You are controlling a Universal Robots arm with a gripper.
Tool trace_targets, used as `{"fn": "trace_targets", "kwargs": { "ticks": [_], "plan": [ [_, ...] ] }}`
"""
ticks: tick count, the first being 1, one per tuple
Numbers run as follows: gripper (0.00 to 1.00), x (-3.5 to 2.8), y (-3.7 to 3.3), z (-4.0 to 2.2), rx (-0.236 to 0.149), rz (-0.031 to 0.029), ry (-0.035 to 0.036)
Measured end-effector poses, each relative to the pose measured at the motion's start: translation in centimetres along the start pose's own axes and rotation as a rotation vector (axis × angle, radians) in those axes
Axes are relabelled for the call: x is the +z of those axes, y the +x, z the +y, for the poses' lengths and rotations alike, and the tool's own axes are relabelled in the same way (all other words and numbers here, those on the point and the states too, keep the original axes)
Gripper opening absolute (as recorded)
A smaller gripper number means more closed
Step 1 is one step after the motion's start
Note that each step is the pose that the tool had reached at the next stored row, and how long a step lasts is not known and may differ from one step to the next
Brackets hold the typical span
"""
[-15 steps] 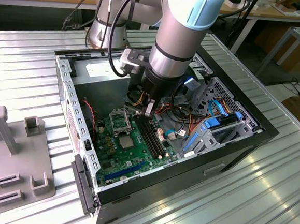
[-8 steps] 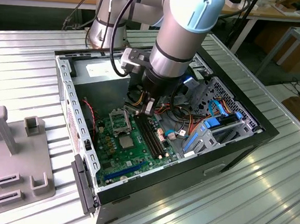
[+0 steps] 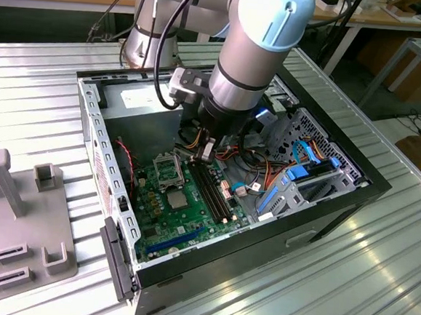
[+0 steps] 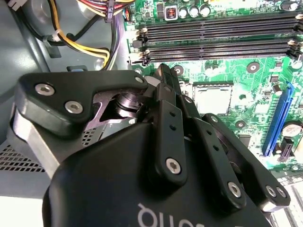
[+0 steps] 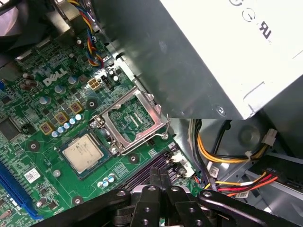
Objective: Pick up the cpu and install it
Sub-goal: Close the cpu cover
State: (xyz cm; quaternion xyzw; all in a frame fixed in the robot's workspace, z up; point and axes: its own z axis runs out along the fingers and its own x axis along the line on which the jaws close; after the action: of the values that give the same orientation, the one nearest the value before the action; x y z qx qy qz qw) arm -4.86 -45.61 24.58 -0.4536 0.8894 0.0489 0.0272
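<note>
Gripper (image 3: 206, 151) hovering inside the open computer case (image 3: 354, 185).
Its fingers are pressed together, holding nothing; the cpu (image 5: 83, 152) lies flat on the motherboard (image 5: 42, 123) beside the socket frame (image 5: 130, 120).

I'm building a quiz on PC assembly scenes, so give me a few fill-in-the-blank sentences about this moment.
1. The cpu lies flat on the ____ motherboard.
2. The hollow metal socket frame beside the cpu stands ____, its lid raised.
3. The gripper holds ____.
4. The long memory slots are coloured ____.

Missing words: green; open; nothing; black
</note>
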Motion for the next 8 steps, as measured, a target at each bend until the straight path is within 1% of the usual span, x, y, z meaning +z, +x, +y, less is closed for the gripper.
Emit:
{"fn": "trace_targets", "kwargs": {
  "ticks": [5, 8],
  "plan": [
    [0.11, 0.03, 0.00, 0.00, 0.000, 0.0000, 0.0000],
    [0.11, 0.04, 0.01, 0.01, 0.000, -0.0011, 0.0014]
  ]
}}
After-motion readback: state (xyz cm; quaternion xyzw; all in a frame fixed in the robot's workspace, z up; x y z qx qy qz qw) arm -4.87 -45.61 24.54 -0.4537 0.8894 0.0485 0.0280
